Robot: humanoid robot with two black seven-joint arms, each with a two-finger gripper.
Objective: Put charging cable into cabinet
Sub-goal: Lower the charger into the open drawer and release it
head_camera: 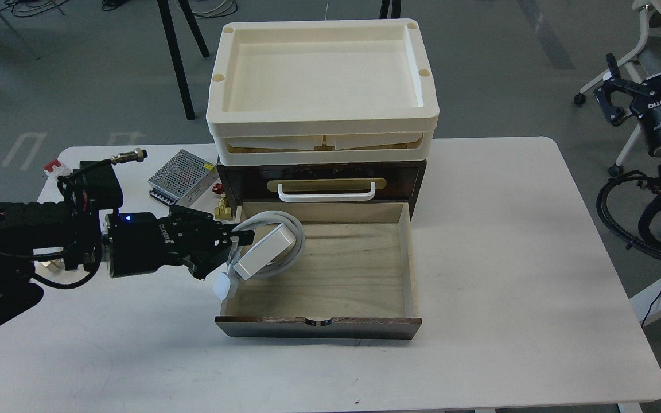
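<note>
Left jaws: you have them clamped on the cable, gripping the cord beside the near-left end of the white brick, so the cord loop hangs free past the tips.
Cable: it sits just ahead of your jaws, tilted, over the drawer's left side; whether it touches the drawer floor cannot be told. The small plug dangles just below your jaws, right at the drawer's left wall.
Drawer: pulled fully out of the cabinet toward you, its floor bare to the right of your jaws, which is why you come in from the side.
Right jaws: far right and up, off the worktop, spread apart and holding nothing, kept out of the way.
Step, as I judge it: you are over the drop spot; carry slightly further right before letting go.
Risk: the plug may catch on the left wall or fall outside it onto the worktop.
Behind your jaws: a metal box, not part of this job.
</note>
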